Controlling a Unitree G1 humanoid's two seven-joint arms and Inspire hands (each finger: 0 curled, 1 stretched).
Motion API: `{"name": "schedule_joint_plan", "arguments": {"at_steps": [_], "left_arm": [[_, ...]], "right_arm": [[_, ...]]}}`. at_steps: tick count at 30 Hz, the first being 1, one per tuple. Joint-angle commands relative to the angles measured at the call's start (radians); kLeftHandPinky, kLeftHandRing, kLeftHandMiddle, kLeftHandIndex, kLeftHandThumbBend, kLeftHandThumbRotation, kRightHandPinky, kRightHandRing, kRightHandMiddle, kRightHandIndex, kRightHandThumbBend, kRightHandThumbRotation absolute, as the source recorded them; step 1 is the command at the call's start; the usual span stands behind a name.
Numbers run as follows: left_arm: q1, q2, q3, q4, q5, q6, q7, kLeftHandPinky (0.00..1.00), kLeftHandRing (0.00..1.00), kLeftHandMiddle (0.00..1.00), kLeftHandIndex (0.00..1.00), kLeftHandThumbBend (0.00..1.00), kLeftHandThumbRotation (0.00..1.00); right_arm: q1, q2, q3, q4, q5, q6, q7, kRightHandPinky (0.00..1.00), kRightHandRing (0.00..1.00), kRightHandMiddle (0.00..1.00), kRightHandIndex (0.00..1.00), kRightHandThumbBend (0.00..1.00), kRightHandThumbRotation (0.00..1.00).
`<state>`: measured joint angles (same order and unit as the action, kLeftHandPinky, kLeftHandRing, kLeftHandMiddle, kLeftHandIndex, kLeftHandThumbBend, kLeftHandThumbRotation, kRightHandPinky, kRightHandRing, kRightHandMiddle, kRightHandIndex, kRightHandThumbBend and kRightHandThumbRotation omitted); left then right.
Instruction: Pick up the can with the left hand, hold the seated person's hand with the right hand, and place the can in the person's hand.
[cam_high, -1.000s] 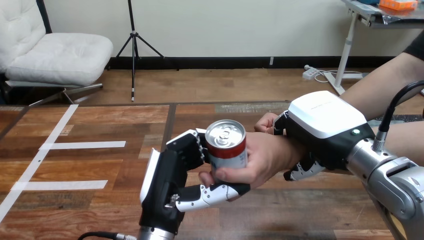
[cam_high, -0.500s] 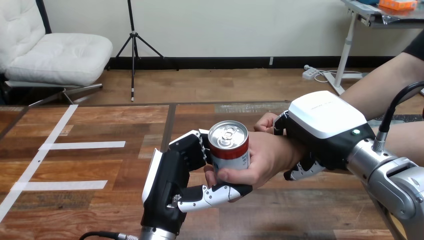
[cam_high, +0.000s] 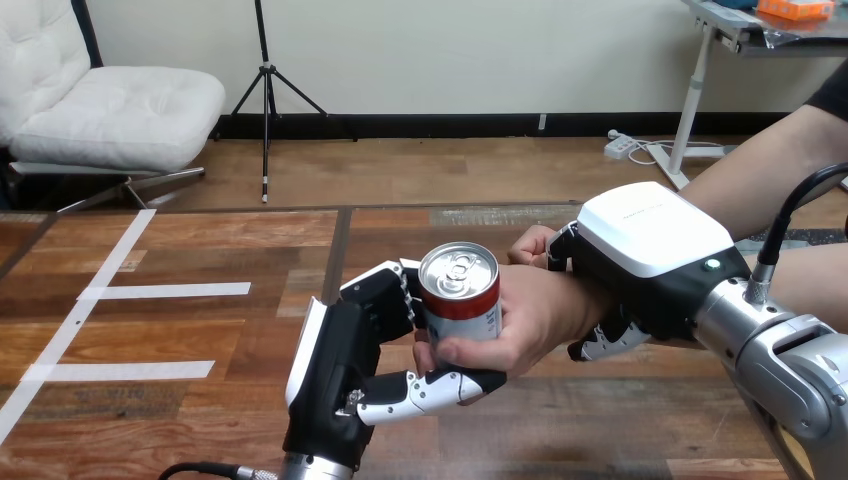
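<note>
Over the wooden counter (cam_high: 180, 335), the robot's left hand (cam_high: 332, 368) curls fingers (cam_high: 382, 293) and thumb around the upright red-and-silver metal can (cam_high: 460, 300), which the person's hand (cam_high: 535, 320) also grips. Beyond, the right hand (cam_high: 650, 250) wraps its fingers (cam_high: 605, 342) round the person's wrist (cam_high: 586, 302).

bright, even light is falling from above on the wooden table (cam_high: 170, 420), giving its planks a soft sheen toward 6 o'clock. the can (cam_high: 460, 295) is catching a pale glint on its silver lid. at 3 o'clock the right hand (cam_high: 650, 240) is glowing on its white shell without harsh glare, while the black left hand (cam_high: 335, 365) is showing only dull highlights.
</note>
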<state>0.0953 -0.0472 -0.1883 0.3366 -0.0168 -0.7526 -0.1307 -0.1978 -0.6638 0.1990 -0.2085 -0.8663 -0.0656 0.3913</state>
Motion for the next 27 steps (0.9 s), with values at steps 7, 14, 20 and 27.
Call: {"name": "schedule_joint_plan", "arguments": {"at_steps": [7, 14, 20, 27], "left_arm": [[-0.062, -0.022, -0.069, -0.076, 0.047, 0.027, -0.042, 0.38, 0.45, 0.50, 0.53, 0.73, 0.00], [-0.062, 0.000, -0.075, -0.095, 0.071, 0.056, -0.056, 0.47, 0.57, 0.61, 0.61, 0.77, 0.01], [-0.067, 0.019, -0.077, -0.103, 0.105, 0.067, -0.062, 0.55, 0.66, 0.69, 0.68, 0.80, 0.06], [-0.073, 0.041, -0.078, -0.112, 0.162, 0.072, -0.058, 0.71, 0.81, 0.84, 0.80, 0.84, 0.16]], "right_arm": [[-0.051, 0.003, -0.014, 0.036, -0.006, 0.011, -0.029, 0.31, 0.39, 0.47, 0.51, 0.68, 0.00], [-0.052, -0.002, -0.011, 0.031, -0.023, 0.014, -0.021, 0.33, 0.41, 0.49, 0.54, 0.73, 0.00], [-0.052, -0.002, -0.011, 0.030, -0.024, 0.016, -0.013, 0.34, 0.44, 0.51, 0.59, 0.76, 0.00], [-0.047, 0.001, -0.016, 0.023, -0.013, 0.029, 0.005, 0.50, 0.60, 0.64, 0.67, 0.80, 0.00]]}}
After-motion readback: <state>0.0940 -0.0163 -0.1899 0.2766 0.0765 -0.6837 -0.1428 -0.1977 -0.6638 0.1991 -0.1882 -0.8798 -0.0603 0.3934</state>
